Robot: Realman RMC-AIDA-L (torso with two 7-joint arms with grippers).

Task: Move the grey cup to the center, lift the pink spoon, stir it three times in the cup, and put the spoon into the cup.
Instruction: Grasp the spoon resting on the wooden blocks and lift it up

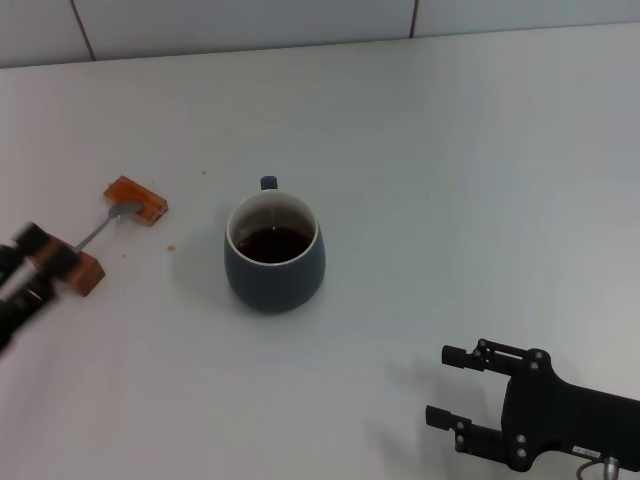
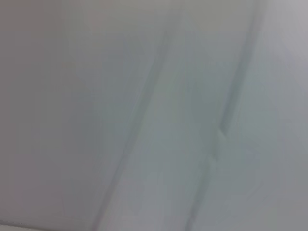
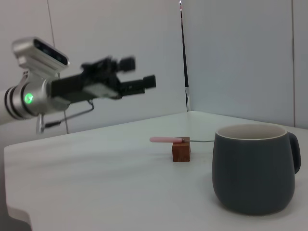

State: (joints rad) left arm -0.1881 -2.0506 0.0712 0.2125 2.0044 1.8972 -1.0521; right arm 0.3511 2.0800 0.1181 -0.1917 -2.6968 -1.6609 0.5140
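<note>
The grey cup [image 1: 273, 262] stands near the table's middle with dark liquid inside and its handle turned away from me; it also shows in the right wrist view [image 3: 254, 168]. The pink spoon [image 1: 101, 229] lies across two orange-brown blocks to the cup's left, its bowl on the far block. Its pink handle [image 3: 165, 139] sticks out over the near block. My left gripper [image 1: 45, 262] is open, blurred, over the handle end, and in the right wrist view [image 3: 139, 72] it hangs above the table. My right gripper [image 1: 441, 385] is open and empty at the front right.
The far block [image 1: 135, 198] and the near block [image 1: 82, 274] hold the spoon off the white table [image 1: 450, 180]. A tiled wall [image 1: 250, 20] runs behind the table. The left wrist view shows only a blurred pale surface.
</note>
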